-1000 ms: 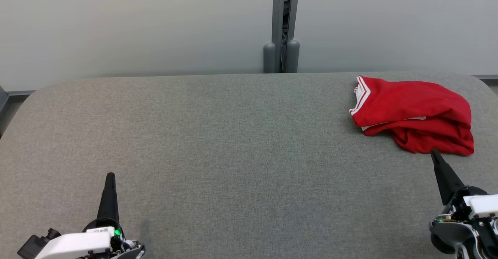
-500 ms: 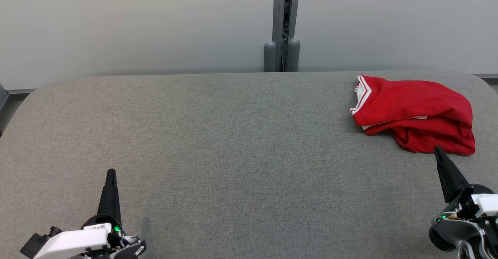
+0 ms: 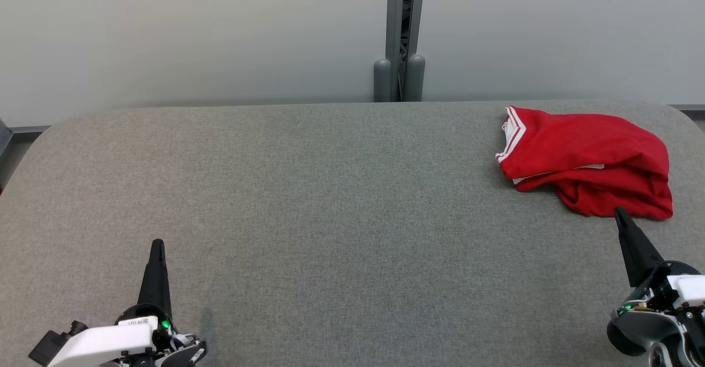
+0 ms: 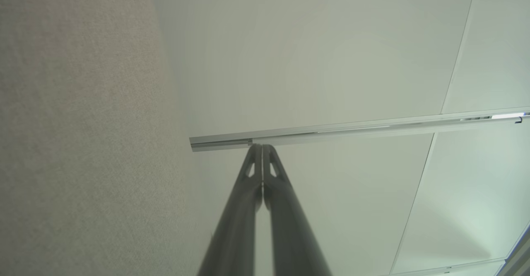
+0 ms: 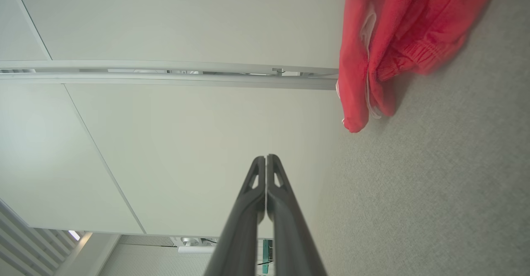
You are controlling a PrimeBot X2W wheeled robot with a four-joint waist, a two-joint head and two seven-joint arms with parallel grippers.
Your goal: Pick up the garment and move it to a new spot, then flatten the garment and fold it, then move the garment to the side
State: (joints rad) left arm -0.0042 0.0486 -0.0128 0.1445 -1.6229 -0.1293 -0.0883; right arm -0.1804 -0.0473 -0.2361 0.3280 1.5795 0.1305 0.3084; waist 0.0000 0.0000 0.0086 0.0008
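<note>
Low in the head view, the left pincer [image 3: 157, 244] and right pincer [image 3: 618, 211] are pressed together, empty, over the grey felt desk [image 3: 330, 218]. The crumpled red garment [image 3: 586, 160] lies far right, near the right tip; the right wrist view adds its ribbed band. Behind, pale wall panels [image 3: 193, 36] meet at a grey post [image 3: 399, 36].

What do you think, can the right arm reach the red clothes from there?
Probably yes. The red garment lies crumpled on the grey table just past the shut jaws of the right arm, with nothing between them. The jaws would need to open first.
</note>
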